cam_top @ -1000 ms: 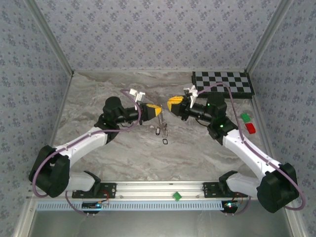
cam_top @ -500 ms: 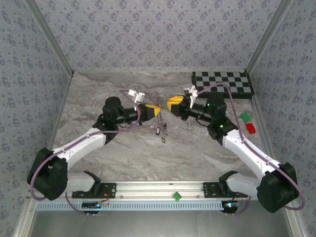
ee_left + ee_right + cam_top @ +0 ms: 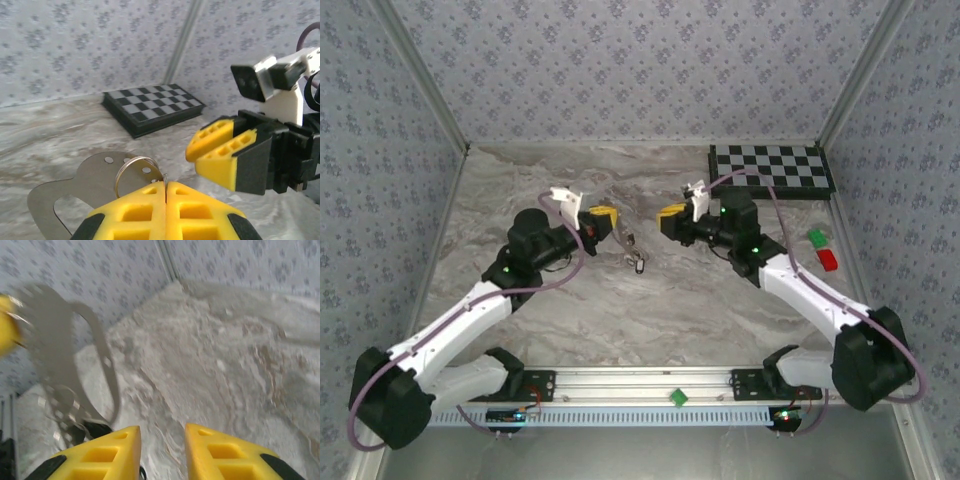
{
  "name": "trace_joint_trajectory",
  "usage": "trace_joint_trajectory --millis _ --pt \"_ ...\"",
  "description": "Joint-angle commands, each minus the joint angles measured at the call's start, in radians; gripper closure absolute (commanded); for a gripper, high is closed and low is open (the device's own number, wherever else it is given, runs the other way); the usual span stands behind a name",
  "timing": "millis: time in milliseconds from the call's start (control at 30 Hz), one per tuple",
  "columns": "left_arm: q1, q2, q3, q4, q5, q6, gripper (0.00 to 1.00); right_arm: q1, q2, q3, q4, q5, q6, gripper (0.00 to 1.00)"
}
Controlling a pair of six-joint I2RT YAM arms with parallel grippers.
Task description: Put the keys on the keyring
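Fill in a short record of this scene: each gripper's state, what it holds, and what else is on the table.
left gripper: shut on the keyring
right gripper: open, nothing between its fingers
behind the keyring: flat grey metal plate with holes
far right corner: chessboard
right side: red block, green block

The keyring (image 3: 134,159) is a thin, shiny metal wire loop with an empty centre. It stands almost upright, and its lower edge is pinched between the closed yellow fingers of the left gripper (image 3: 166,186). Just behind it is a flat grey metal plate (image 3: 75,195) with small holes. From above, the keys (image 3: 638,265) are tiny dark pieces with a whitish centre, close beside this gripper. Whether they hang or lie on the table I cannot tell.
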Motion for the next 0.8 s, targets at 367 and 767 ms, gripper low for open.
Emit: trace_joint_trajectory --millis 367,767 --pt "-0.007 -0.154 -0.098 -0.086 -0.22 0.082 1.0 0.107 0.435 0.257 -0.356 0.173 0.045 0.74" --pt "-0.008 -0.178 -0.131 -0.054 -0.206 0.059 1.0 0.152 0.614 0.434 -0.533 0.266 0.116 0.68"
